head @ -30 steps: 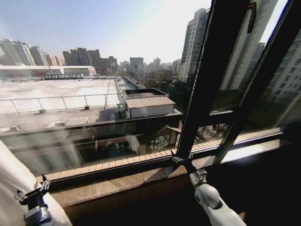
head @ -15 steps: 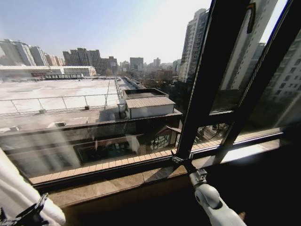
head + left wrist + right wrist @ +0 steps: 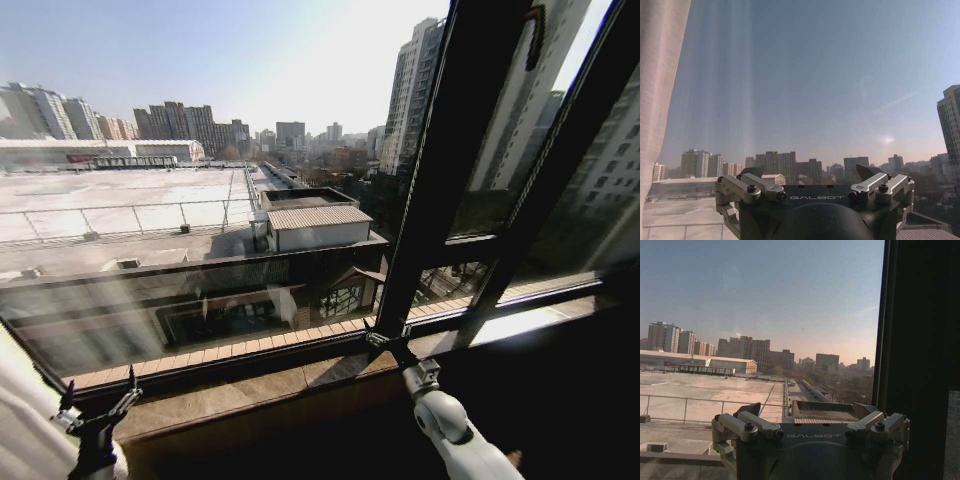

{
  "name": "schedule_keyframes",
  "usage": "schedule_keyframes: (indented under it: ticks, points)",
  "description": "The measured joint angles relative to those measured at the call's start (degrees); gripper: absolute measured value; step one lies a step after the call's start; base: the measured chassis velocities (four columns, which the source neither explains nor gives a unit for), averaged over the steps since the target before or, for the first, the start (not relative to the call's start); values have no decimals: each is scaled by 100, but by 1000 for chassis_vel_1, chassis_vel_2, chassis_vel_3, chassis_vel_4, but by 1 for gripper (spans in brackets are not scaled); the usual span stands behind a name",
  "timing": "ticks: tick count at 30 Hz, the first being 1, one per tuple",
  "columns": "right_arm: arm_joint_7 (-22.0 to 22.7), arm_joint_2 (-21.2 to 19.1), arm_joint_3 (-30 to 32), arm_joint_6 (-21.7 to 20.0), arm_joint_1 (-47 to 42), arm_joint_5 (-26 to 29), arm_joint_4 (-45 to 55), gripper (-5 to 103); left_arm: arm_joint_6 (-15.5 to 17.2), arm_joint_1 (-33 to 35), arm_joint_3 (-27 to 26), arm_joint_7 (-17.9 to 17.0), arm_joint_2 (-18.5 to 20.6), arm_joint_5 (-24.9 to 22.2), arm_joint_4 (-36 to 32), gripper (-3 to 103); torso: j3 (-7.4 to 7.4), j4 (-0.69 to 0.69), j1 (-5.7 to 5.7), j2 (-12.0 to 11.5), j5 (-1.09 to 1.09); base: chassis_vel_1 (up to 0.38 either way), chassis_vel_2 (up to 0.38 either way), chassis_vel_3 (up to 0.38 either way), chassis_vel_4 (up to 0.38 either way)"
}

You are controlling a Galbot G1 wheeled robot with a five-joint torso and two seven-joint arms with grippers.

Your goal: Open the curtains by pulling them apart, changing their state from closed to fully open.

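Head view: the left hand (image 3: pixel 97 412), lifted again since a second ago, is seen spread and empty; the curtains (image 3: pixel 25 430) are bunched just beside it. The right hand (image 3: pixel 388 345), also spread, is held at the window frame (image 3: pixel 440 200). The window is judged nearly fully uncovered.

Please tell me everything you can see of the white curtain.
The curtain is sheer white fabric, pulled far aside to the robot's left, so the window glass is bare. The head view catches a small part at its lower left corner, beside the open left gripper, which holds nothing; contact cannot be judged. The left wrist view shows it as a tall pleated strip with a faint weave, light passing through, hanging straight at the window's edge.
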Motion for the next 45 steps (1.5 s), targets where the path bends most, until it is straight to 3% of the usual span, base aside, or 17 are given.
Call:
schedule_keyframes:
  ticks: [4, 6, 7, 9, 11, 13, 15, 20, 23, 27, 31, 39, 45]
  points:
    - [0, 0, 0, 0, 0, 0, 0, 100, 403, -5, 158, 468, -50, -515, -154, 100, 0, 0, 1, 0, 1, 0, 0, 0, 0]
    - [0, 0, 0, 0, 0, 0, 0, 100, 681, -47, 141, 930, -154, -671, -191, 100, 0, 0, 0, 0, 0, 0, 0, 0, 0]
    - [0, 0, 0, 0, 0, 0, 0, 100, 681, -47, 141, 930, -154, -671, -191, 100, 0, 0, 0, 0, 0, 0, 0, 0, 0]
    - [0, 0, 0, 0, 0, 0, 0, 100, 866, -160, -33, 1557, -286, -750, -175, 100, 0, 0, 0, 0, 1, 0, 0, 0, 0]
    - [0, 0, 0, 0, 0, 0, 0, 100, 968, -317, -275, 1868, -437, -676, -93, 100, 0, 0, 0, -1, 1, 0, 0, 0, 0]
    - [0, 0, 0, 0, 0, 0, 0, 100, 1041, -388, -380, 1875, -511, -648, -66, 100, 0, 0, 0, -1, 0, 0, 0, 0, 0]
    - [0, 0, 0, 0, 0, 0, 0, 100, 1413, -482, -606, 1403, -725, -669, -57, 100, 0, 0, 1, -1, 0, 0, 0, 0, 0]
    - [0, 0, 0, 0, 0, 0, 0, 100, 1649, -440, -772, 910, -881, -683, -57, 100, 0, 0, 0, 0, 0, 0, 0, 0, 0]
    - [0, 0, 0, 0, 0, 0, 0, 100, 1994, -343, -806, 585, -1020, -594, -264, 100, 0, 1, 0, -1, 0, 0, 0, 0, 0]
    - [0, 0, 0, 0, 0, 0, 0, 100, 2049, -274, -676, 324, -1134, -587, -493, 100, 0, 0, 0, -1, 1, 0, 0, 0, 0]
    - [0, 0, 0, 0, 0, 0, 0, 100, 1909, -186, -558, 407, -1186, -528, -604, 100, 0, 0, 1, -1, 1, 0, 0, 0, 0]
    - [0, 0, 0, 0, 0, 0, 0, 100, 1332, -99, -552, 1111, -1171, -300, -447, 100, 0, 0, 0, 0, 0, 0, 0, 0, 0]
    - [0, 0, 0, 0, 0, 0, 0, 100, 1213, -76, -557, 1163, -1125, -292, -376, 100, 0, 0, 0, -1, 0, 0, 0, 0, 0]
